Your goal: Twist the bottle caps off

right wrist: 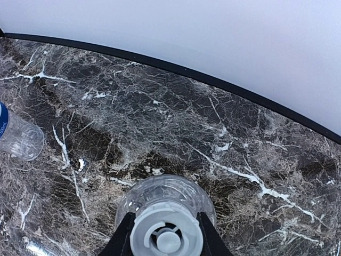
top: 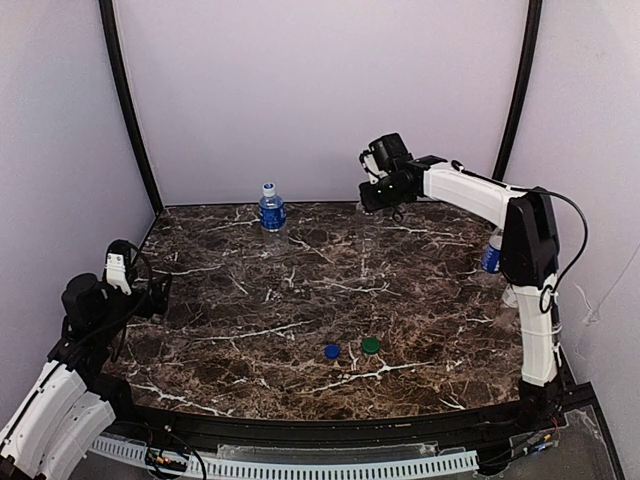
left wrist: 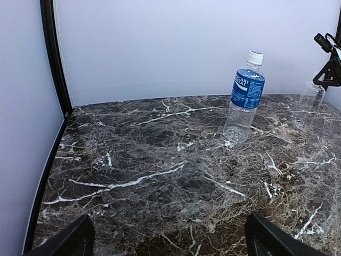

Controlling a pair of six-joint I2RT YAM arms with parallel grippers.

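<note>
The right end effector is squeezing the grey-white cap of the plain clear bottle. One dark finger is pressing on each side of the cap. The bottle is standing up at the far back of the table, close to the back wall. It is showing no label and no words. The right arm is reaching a long way from the right side of the table. Its wrist is bending down over the top of the bottle.

The left end effector is spreading its fingers wide apart and holding nothing. The left arm is sitting low by the left edge of the table and pointing across it toward the bottles.

The blue-label bottle is standing up at the back of the table, to the left of the plain clear bottle and well apart from it. It is wearing a white cap. Its blue label is showing the white words "POCARI SWEAT".

A second blue-label bottle is peeking out behind the right arm at the right edge of the table. Its words are too small to read.

A blue cap and a green cap are lying near each other on the table, toward the front.
</note>
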